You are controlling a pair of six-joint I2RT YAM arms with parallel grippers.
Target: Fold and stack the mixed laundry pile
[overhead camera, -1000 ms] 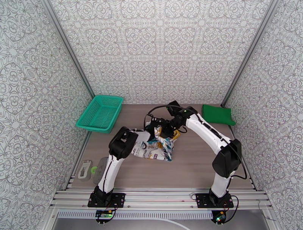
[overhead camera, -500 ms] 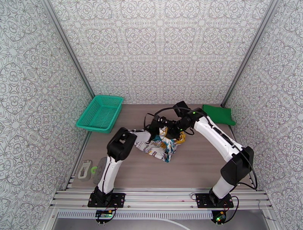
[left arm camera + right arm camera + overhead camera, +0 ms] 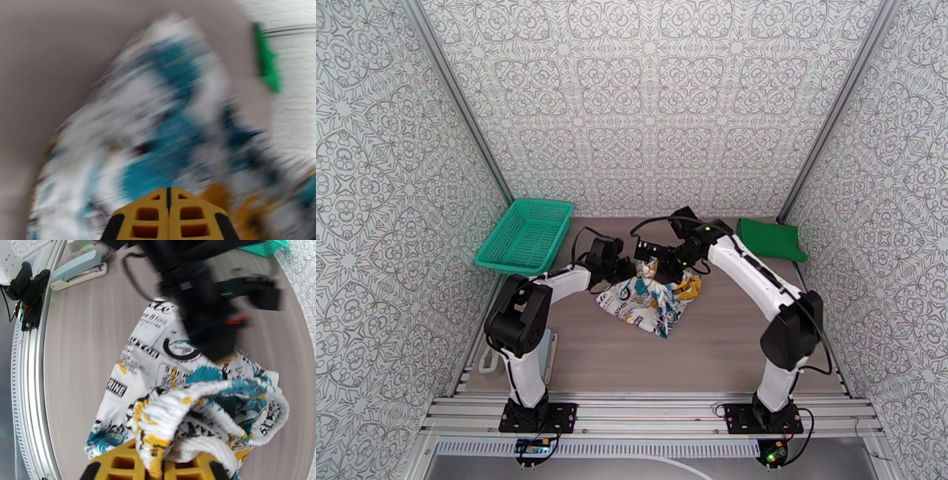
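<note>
Wooden tabletop (image 3: pixel 711 347) bears green mesh basket (image 3: pixel 525 235), printed garment (image 3: pixel 648 304) lying apart.

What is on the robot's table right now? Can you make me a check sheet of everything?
Surface: table, grey wood, no spills seen.
Job's things: printed garment crumpled mid-table, one edge lifted; green shirt folded flat at the far right.
Clutter: basket at the far left; several small items by the near left edge.
Grippers: left gripper jaws shut, at the garment; right gripper jaws shut on the garment's stretchy edge.
Cables: black cables loop at both wrists.
Surroundings: patterned walls; metal rail along the near edge.
</note>
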